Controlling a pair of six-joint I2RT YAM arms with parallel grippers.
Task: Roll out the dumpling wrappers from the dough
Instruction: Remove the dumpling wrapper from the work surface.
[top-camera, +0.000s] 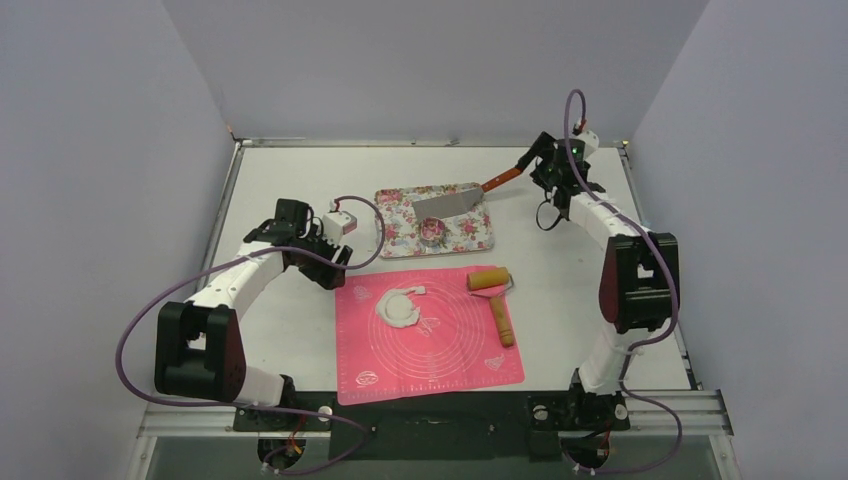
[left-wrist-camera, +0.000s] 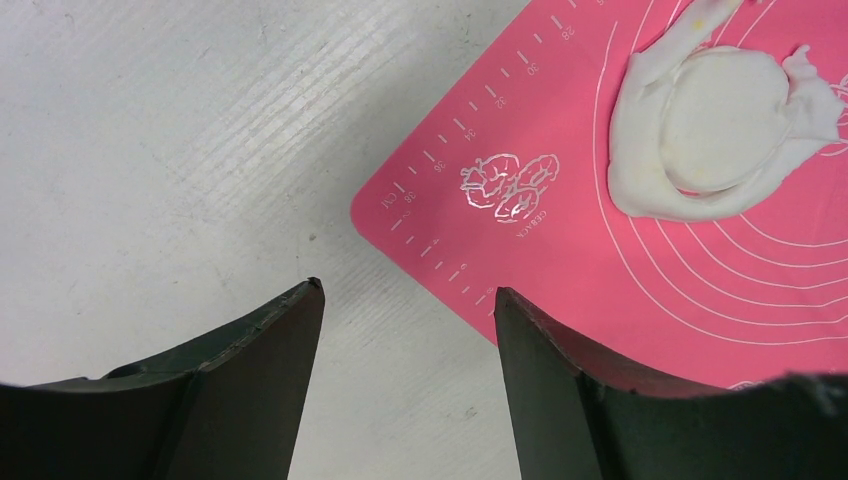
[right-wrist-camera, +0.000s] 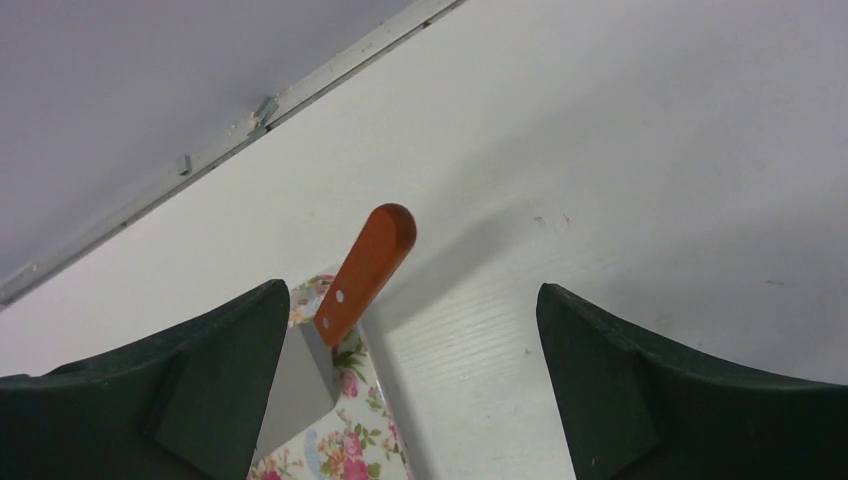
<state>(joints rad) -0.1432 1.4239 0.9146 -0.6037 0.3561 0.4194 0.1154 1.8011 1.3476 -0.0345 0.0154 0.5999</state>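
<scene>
Overhead, a pink silicone mat (top-camera: 430, 330) with printed circles lies low and centre on the white table (top-camera: 280, 330). Soft white dough (top-camera: 400, 307), ragged at its edges, sits on the mat's upper left part. In the left wrist view, a neat round dumpling wrapper (left-wrist-camera: 715, 120) lies in the middle of it, ringed by leftover dough.

A wooden rolling pin (top-camera: 495, 300) with a pink frame lies along the mat's upper right edge, handle pointing toward the bottom of the frame.

Above the mat lies a rectangular floral tray (top-camera: 395, 215). A small metal ring cutter (top-camera: 433, 232) stands in it. A broad steel knife (top-camera: 450, 203) rests across the tray, its orange-brown handle jutting past the upper right corner.

Left claw (left-wrist-camera: 405, 290): open, holding nothing, over bare table just beside the mat's corner, left of the dough.

Right claw (right-wrist-camera: 412, 288): fingers spread wide at the upper right of the overhead frame. The knife handle lies between them, gripped by neither.
</scene>
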